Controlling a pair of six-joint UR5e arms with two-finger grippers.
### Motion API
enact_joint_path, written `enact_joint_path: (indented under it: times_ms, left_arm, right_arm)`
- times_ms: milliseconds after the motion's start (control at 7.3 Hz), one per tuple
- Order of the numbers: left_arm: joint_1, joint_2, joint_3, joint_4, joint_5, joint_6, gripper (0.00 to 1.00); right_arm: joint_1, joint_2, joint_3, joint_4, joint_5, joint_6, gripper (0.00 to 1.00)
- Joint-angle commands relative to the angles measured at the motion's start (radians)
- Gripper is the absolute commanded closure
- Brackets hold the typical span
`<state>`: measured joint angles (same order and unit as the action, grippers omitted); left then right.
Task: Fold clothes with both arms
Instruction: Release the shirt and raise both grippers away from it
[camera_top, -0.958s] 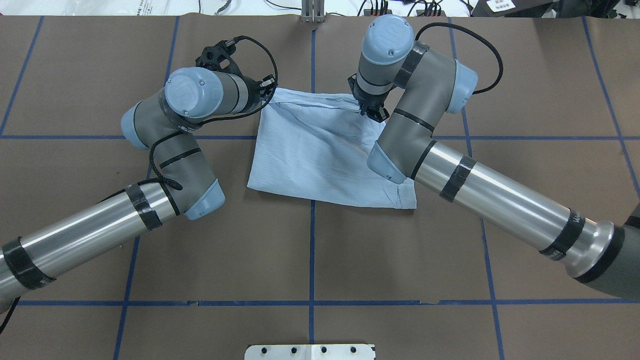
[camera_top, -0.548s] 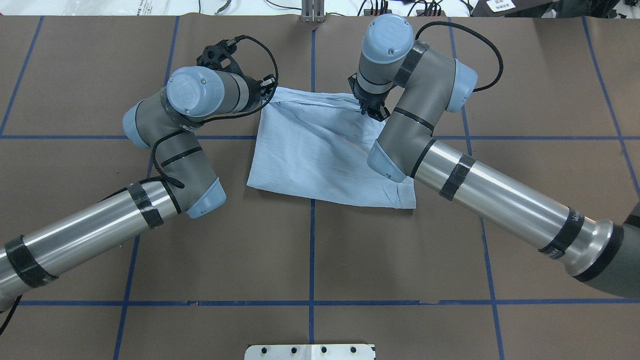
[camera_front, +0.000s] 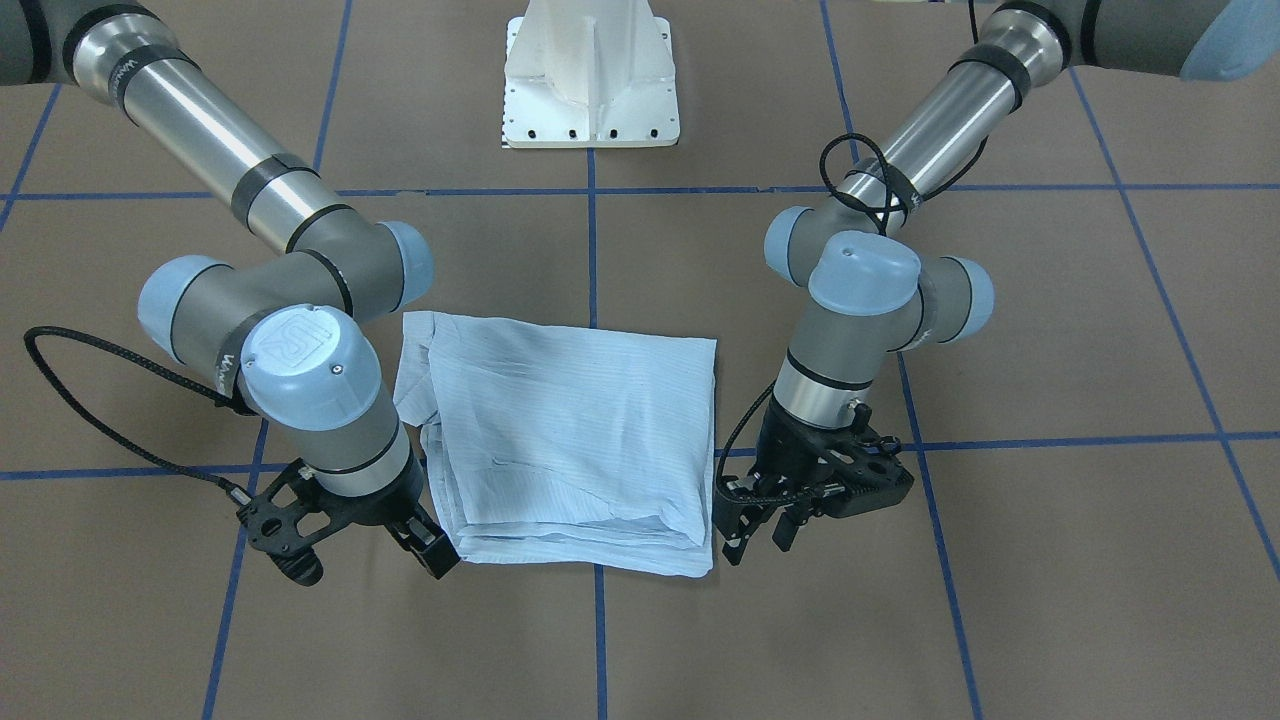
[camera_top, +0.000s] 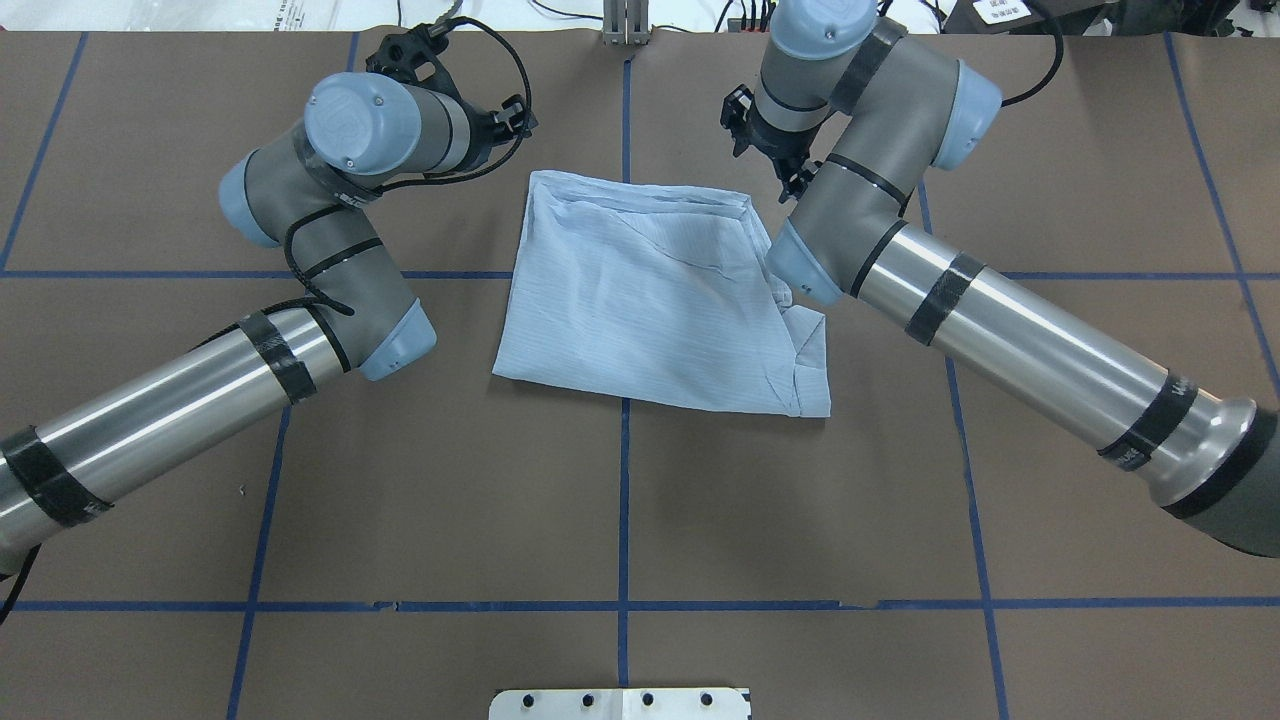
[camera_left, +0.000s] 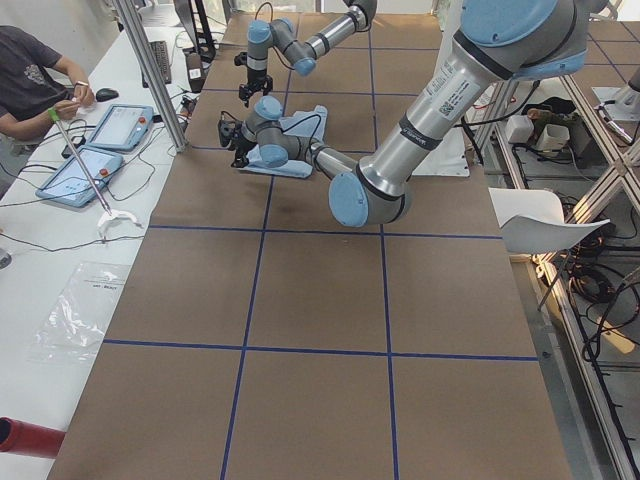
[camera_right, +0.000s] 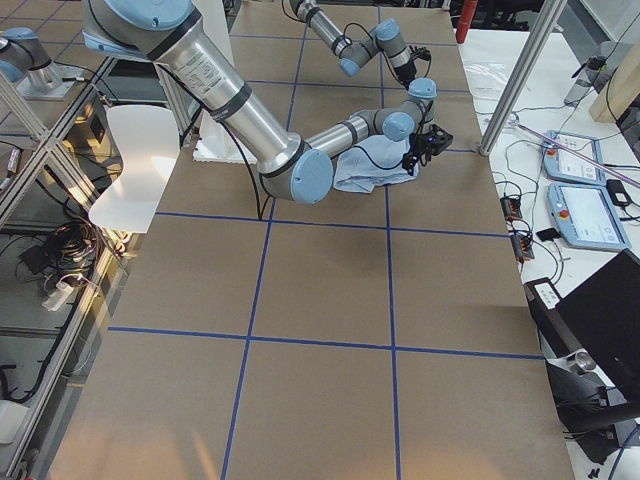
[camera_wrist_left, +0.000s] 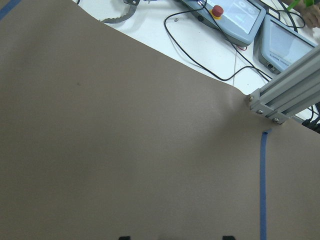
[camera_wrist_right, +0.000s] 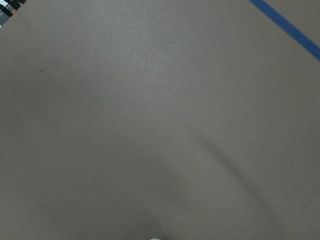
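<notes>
The light blue striped shirt (camera_top: 650, 290) lies folded into a rough rectangle on the brown table, also in the front-facing view (camera_front: 570, 430). Its stacked layers show at the edge far from the robot. My left gripper (camera_front: 757, 545) hovers just beside the shirt's far corner on my left, open and empty; its fingertips (camera_wrist_left: 227, 237) stand wide apart over bare paper. My right gripper (camera_front: 425, 548) hangs off the other far corner, open, holding nothing. From overhead, the left gripper (camera_top: 512, 120) and right gripper (camera_top: 793, 180) both sit beyond the shirt's far edge.
The white pedestal base (camera_front: 590, 80) stands at the robot's side. An aluminium post (camera_wrist_left: 282, 97) and control pendants (camera_left: 100, 140) sit past the table's far edge, where a person (camera_left: 30, 80) is seated. Blue tape lines (camera_top: 625, 480) cross the brown paper.
Both grippers have let go of the shirt's far edge and moved away from it toward the far side. The freed edge now lies flat on the folded shirt.
</notes>
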<state>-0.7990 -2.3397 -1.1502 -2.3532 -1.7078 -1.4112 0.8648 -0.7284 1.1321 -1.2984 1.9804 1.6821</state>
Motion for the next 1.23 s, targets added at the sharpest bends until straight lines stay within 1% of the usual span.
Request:
enact_joint_path:
  times_ms: [0, 137, 274, 411, 548, 685, 822, 958, 1095]
  left_arm:
    - [-0.096, 0.153, -0.113, 0.009, -0.199, 0.267, 0.3]
    - [-0.167, 0.237, -0.176, 0.015, -0.289, 0.419, 0.26]
    - [-0.202, 0.338, -0.248, 0.017, -0.35, 0.54, 0.03]
    - [-0.239, 0.417, -0.303, 0.02, -0.393, 0.62, 0.01]
    - [-0.305, 0.51, -0.342, 0.019, -0.456, 0.721, 0.01]
    - [-0.386, 0.601, -0.37, 0.02, -0.507, 0.903, 0.01]
    - [-0.446, 0.67, -0.371, 0.028, -0.516, 1.037, 0.01]
    - [-0.492, 0.733, -0.4, 0.06, -0.523, 1.119, 0.01]
    - [-0.544, 0.775, -0.417, 0.11, -0.568, 1.237, 0.01]
  right_arm:
    - [0.063, -0.115, 0.097, -0.007, 0.098, -0.24, 0.01]
    - [0.098, -0.208, 0.174, -0.01, 0.119, -0.412, 0.01]
    - [0.152, -0.294, 0.239, -0.012, 0.127, -0.579, 0.01]
    - [0.199, -0.38, 0.283, -0.012, 0.159, -0.739, 0.01]
    - [0.277, -0.429, 0.29, -0.016, 0.219, -0.906, 0.0]
    - [0.36, -0.487, 0.291, -0.021, 0.271, -1.055, 0.0]
    - [0.408, -0.55, 0.297, -0.031, 0.294, -1.191, 0.0]
    - [0.44, -0.607, 0.317, -0.035, 0.298, -1.29, 0.0]
    - [0.471, -0.647, 0.366, -0.097, 0.302, -1.361, 0.0]
